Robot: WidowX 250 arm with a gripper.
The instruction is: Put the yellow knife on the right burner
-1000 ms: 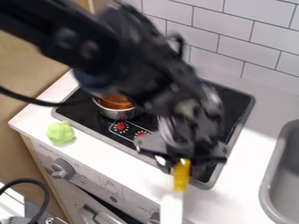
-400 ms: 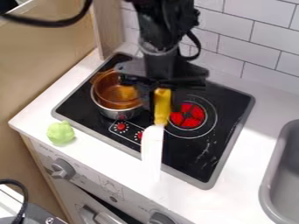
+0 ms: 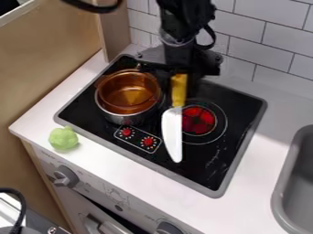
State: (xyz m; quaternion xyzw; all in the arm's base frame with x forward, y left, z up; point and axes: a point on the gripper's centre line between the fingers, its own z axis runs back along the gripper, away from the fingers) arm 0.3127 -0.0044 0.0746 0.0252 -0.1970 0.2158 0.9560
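Note:
The black gripper [image 3: 178, 75] hangs over the back of the stove, holding the yellow handle of the knife [image 3: 178, 91]. The knife's white blade points toward the front of the stove, tip lowest in the view. It overlaps the left edge of the right burner [image 3: 198, 120], which shows a red centre with rings around it. Whether the knife touches the stove, I cannot tell.
An amber pot [image 3: 128, 93] sits in a metal pot [image 3: 131, 116] on the left burner. A green toy vegetable [image 3: 63, 138] lies on the white counter [image 3: 122, 169] at the left. A grey sink [image 3: 282, 192] is at the right, a tiled wall behind.
The gripper has moved from the front right toward the back of the stove, taking the knife with it. The knife's blade now lies over the stove rather than the front counter.

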